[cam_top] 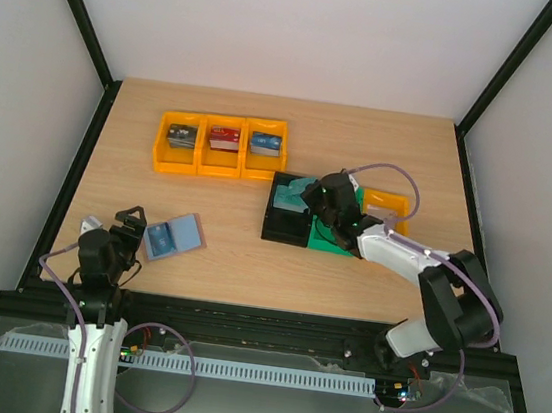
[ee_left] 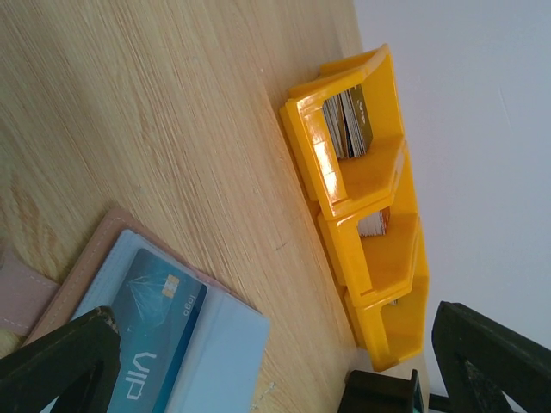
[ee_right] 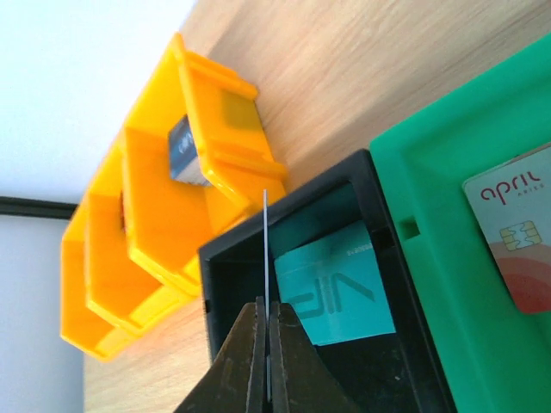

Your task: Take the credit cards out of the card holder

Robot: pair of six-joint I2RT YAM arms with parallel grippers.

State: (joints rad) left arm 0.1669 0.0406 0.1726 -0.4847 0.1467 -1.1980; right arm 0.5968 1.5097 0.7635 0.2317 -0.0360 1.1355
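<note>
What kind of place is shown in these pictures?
Probably a robot test bench in a laboratory: two arms bolted at the edge of a wooden table, plain white walls around it, and yellow bins.

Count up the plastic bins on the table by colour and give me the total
Orange bins: 4
Black bins: 1
Green bins: 1
Total: 6
</note>
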